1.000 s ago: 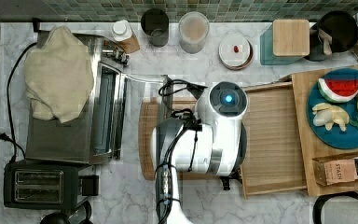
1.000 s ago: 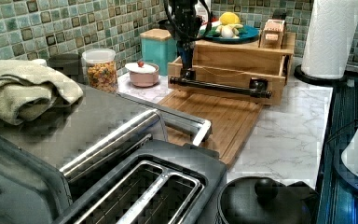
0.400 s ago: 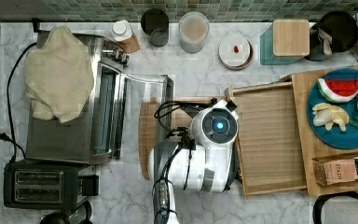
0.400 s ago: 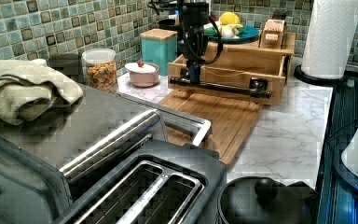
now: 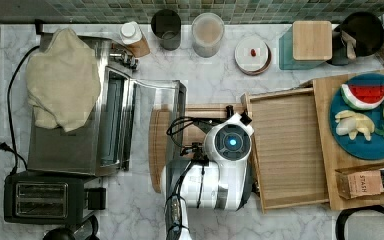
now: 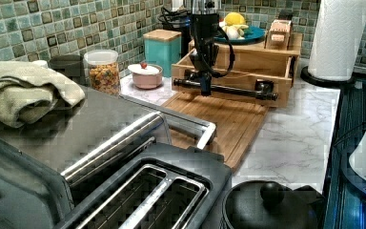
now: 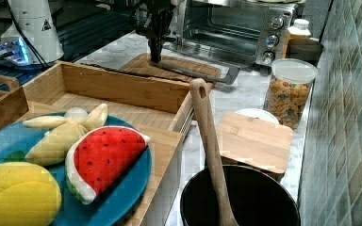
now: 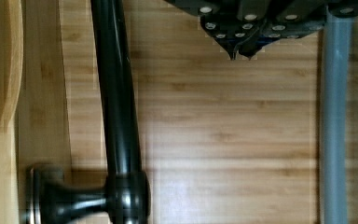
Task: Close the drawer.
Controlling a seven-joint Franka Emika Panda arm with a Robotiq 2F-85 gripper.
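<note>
Left to right in the top view: the toaster oven [image 5: 105, 125] by the tabletop's left edge, the cutting board [image 5: 180, 130] under my arm, then the drawer [image 5: 290, 145], pulled out of its wooden stand [image 5: 325, 85] toward the board. My tool [image 6: 205, 86] hangs just in front of the drawer's black bar handle [image 6: 228, 89], fingertips pinched together on nothing. I would press squarely on the handle's middle, pushing straight along the drawer's travel so it does not skew.

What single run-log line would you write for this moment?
task: close drawer | drawer: open | gripper: shut, beside handle, above cutting board | contact: cannot tell
</note>
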